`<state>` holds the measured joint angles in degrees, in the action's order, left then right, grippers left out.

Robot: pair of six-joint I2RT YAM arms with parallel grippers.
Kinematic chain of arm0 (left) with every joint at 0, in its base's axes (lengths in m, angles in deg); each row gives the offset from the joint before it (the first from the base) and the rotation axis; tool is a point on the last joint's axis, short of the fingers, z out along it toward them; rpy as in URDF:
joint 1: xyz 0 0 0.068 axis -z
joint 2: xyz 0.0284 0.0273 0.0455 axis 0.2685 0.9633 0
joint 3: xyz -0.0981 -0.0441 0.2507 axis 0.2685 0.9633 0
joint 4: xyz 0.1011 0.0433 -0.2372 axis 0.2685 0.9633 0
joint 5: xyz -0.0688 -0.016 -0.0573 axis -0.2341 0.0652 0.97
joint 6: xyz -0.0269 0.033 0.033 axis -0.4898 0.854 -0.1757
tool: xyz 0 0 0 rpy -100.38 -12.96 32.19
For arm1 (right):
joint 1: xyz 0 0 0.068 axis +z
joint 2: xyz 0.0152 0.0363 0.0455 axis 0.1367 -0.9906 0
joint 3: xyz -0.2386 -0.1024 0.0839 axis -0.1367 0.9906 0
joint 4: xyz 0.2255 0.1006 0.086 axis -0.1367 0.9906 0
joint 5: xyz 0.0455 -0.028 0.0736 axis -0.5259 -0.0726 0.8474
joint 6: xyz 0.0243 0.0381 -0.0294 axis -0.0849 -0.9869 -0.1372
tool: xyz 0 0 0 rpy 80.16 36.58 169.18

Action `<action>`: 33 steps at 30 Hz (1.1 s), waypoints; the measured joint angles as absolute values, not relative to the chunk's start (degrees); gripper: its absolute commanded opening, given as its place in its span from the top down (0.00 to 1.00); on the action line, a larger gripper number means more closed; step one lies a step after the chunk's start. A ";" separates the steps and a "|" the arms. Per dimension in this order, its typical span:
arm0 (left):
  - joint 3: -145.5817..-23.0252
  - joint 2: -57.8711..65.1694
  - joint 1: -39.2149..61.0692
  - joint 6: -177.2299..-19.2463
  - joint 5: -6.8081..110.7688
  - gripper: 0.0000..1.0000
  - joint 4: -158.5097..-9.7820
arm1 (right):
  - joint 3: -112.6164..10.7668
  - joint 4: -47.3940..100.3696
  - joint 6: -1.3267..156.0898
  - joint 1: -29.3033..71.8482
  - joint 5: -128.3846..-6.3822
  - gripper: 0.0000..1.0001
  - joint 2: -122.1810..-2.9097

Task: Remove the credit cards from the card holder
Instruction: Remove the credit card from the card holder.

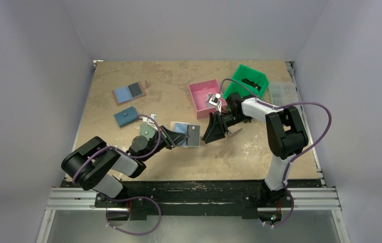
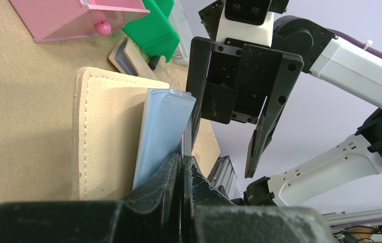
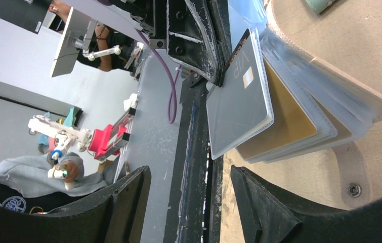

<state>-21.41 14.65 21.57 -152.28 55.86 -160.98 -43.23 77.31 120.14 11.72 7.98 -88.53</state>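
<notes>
Holding: left gripper (image 2: 181, 171) clenched on card holder (image 2: 107, 132);
Reaching: right gripper (image 3: 188, 182) released, jaws wide;
credit cards (image 3: 281, 120): loose ends pointed at right gripper, just beside it.

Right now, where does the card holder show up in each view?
Top external: card holder mid-table, blue and grey panels showing.
Left wrist: card holder centre-left, beige outside showing.
Right wrist: card holder right side, sleeves fanned.
Shared landmark: left gripper shut on it.
</notes>
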 measured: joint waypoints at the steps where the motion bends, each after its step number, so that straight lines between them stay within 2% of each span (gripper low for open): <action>1: -21.41 14.83 21.57 -152.28 56.08 1.00 -161.24 | -43.23 77.33 120.14 11.72 7.98 0.33 -88.53; 15: -23.07 20.21 22.60 -153.09 57.76 1.00 -163.01 | -43.17 76.07 118.04 11.72 6.99 0.34 -88.55; 33: -23.07 18.41 22.75 -153.05 57.70 1.00 -163.05 | -42.42 71.82 115.05 11.72 4.06 0.33 -88.49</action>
<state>-23.07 18.41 22.75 -153.05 57.70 -163.05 -42.42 71.82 115.05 11.72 4.06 -88.49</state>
